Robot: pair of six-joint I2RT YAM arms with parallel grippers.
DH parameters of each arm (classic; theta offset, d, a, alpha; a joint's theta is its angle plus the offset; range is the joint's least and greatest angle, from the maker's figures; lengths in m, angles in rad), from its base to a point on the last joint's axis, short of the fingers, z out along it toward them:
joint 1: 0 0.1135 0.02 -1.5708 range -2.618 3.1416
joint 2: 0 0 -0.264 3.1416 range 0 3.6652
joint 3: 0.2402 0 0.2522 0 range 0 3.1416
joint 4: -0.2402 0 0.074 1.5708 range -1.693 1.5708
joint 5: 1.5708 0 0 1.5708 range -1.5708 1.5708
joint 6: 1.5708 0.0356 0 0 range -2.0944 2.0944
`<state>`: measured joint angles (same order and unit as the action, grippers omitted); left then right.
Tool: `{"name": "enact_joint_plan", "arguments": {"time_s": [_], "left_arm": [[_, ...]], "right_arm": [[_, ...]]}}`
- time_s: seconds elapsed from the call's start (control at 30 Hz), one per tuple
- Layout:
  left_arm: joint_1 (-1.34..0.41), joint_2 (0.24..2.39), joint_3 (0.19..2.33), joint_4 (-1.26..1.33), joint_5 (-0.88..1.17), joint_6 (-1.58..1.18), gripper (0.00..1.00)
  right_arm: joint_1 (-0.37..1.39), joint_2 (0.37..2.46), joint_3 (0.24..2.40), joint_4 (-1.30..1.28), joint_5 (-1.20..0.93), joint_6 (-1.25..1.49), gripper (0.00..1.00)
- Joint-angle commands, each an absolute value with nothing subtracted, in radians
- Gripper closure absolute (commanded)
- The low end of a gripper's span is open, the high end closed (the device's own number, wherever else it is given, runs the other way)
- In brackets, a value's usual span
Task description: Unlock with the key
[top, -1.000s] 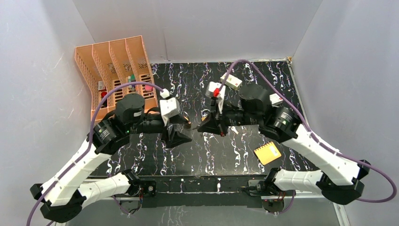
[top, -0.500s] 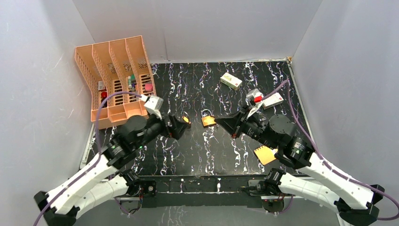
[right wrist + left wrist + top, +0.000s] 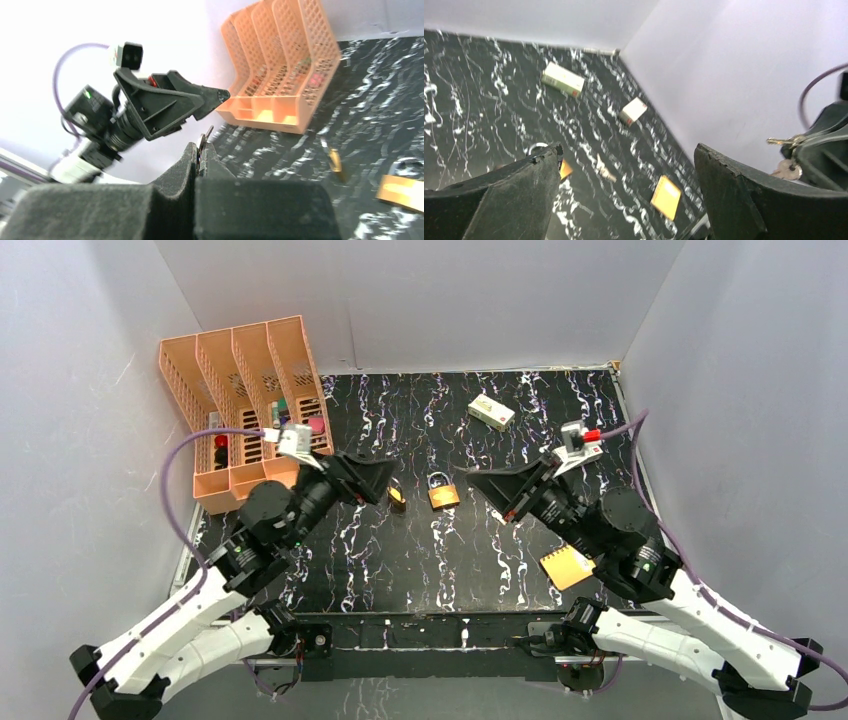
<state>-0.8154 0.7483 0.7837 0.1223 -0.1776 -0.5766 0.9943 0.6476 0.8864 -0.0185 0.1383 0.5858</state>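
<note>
An orange notepad [image 3: 567, 566] lies nearest me on the counter [image 3: 450, 550]. My right gripper [image 3: 480, 481] is squeezed tight on the key [image 3: 202, 144], which pokes up between its fingers. My left gripper [image 3: 388, 480] is spread wide and holds nothing. Between the two grippers lie a small padlock [image 3: 397, 499] and a bigger padlock [image 3: 443, 496]. The fingers hide most of the key. From above just its thin tip shows.
</note>
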Motion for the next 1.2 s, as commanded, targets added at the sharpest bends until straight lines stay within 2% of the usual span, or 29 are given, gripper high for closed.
{"name": "enact_joint_plan", "arguments": {"time_s": [0.0, 0.1, 0.13, 0.27, 0.4, 0.5, 0.7, 1.17], "left_arm": [[-0.816, 0.676, 0.837, 0.157, -0.348, -0.620, 0.02], [-0.817, 0.657, 0.831, 0.178, -0.380, -0.638, 0.03], [-0.817, 0.665, 0.850, 0.171, -0.400, -0.658, 0.04], [-0.816, 0.720, 0.907, 0.076, -0.450, -0.727, 0.04], [-0.817, 0.722, 0.866, 0.179, -0.454, -0.748, 0.05], [-0.816, 0.702, 0.836, 0.207, -0.518, -0.770, 0.05], [-0.817, 0.683, 0.778, 0.205, -0.571, -0.810, 0.06], [-0.818, 0.750, 0.797, 0.194, -0.618, -0.805, 0.06]], "right_arm": [[0.992, 0.633, 0.941, 0.093, 0.262, 0.964, 1.00], [0.992, 0.649, 0.960, 0.046, 0.307, 1.151, 1.00], [0.992, 0.688, 1.004, -0.029, 0.286, 1.290, 1.00], [0.991, 0.742, 1.059, -0.102, 0.207, 1.392, 1.00], [0.991, 0.837, 1.077, 0.135, 0.006, 1.321, 1.00], [0.992, 0.796, 1.009, 0.213, 0.155, 1.373, 1.00], [0.992, 0.864, 1.213, -0.228, 0.278, 1.433, 1.00], [0.991, 0.997, 1.571, -0.612, 0.362, 1.397, 1.00]]}}
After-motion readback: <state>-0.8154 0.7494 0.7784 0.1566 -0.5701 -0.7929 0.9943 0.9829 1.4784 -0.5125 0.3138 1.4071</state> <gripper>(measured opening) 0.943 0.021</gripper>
